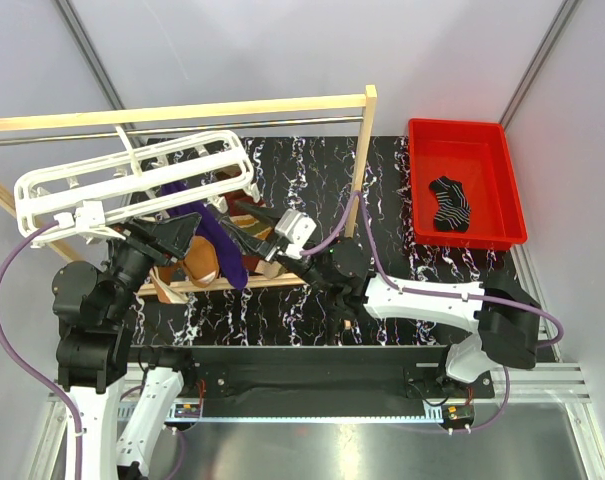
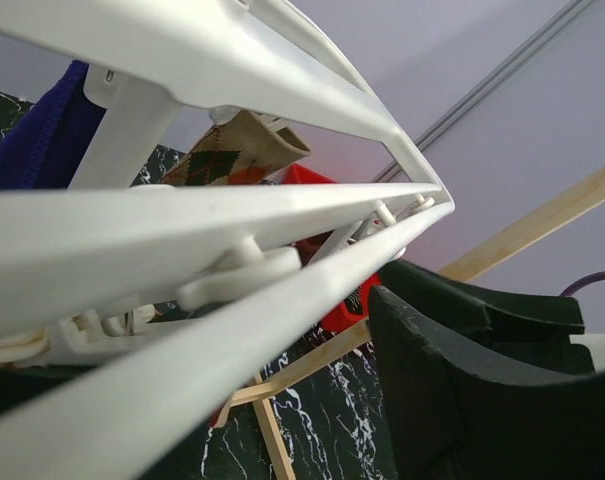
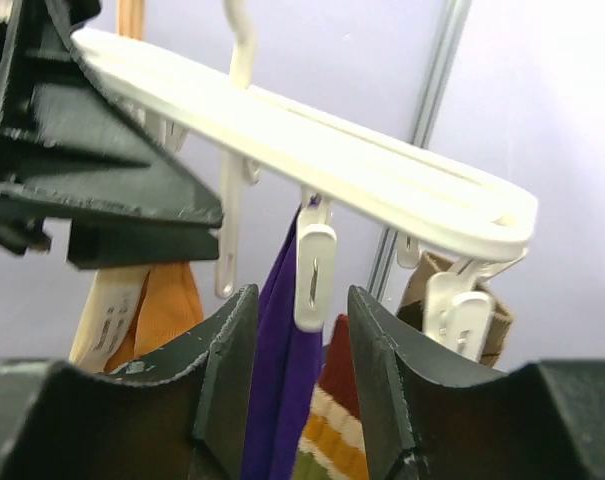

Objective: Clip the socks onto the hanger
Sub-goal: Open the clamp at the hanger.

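The white hanger hangs at the back left from the metal rod. A purple sock and an orange-brown sock hang under it. My right gripper is open. In the right wrist view its fingers stand either side of a white clip that holds the purple sock. My left gripper holds the hanger. The hanger's rails cross in front of it and hide its left finger. A black striped sock lies in the red bin.
The wooden-post frame with its metal rod spans the back. A red bin stands at the back right. A striped red-and-cream sock and a tan argyle sock also hang from clips.
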Controlling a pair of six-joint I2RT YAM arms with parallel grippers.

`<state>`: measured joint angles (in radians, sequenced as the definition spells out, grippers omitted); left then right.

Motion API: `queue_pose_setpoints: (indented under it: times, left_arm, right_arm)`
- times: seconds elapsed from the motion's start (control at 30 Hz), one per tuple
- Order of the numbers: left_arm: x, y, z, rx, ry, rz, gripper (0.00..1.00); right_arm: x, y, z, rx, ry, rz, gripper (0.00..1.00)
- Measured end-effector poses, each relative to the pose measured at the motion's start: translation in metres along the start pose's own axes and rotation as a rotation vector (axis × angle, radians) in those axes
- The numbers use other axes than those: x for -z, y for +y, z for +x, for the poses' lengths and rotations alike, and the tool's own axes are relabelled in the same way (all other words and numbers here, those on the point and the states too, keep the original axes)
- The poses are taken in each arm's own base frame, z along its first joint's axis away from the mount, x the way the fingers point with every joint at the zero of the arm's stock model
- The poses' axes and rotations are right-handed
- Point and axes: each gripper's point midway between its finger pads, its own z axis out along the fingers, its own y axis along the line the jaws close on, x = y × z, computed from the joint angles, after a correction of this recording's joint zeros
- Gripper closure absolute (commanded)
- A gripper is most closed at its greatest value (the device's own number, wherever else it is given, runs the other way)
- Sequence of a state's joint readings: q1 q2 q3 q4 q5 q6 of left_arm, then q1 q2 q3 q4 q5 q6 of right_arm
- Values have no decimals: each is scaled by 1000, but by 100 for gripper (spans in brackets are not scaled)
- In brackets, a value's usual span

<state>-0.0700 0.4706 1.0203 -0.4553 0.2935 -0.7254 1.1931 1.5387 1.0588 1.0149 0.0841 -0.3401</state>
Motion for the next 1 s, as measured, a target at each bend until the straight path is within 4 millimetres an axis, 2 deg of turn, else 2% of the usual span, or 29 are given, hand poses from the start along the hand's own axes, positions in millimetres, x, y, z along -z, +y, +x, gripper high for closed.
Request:
queue_pose_setpoints:
  times: [0.13, 0.4, 0.63, 0.83, 1.0]
  left_arm:
    - [0, 0, 0, 0, -1, -1, 39]
    - [3, -2, -1, -5, -7, 7, 39]
    - [3, -1, -1, -11, -6, 5, 39]
    - [3, -1, 0, -11, -3, 4, 39]
    - [3, -1, 0, -11, -3, 4, 39]
  right_arm:
    - [-2, -8, -6, -2, -16, 43, 49]
    - [-7, -11, -6, -3, -18, 61, 44]
    - [-13, -6, 9, -3, 3, 56, 45]
    - [-19, -5, 13, -5, 4, 62, 47]
    - [-23, -5, 19, -5, 13, 75, 51]
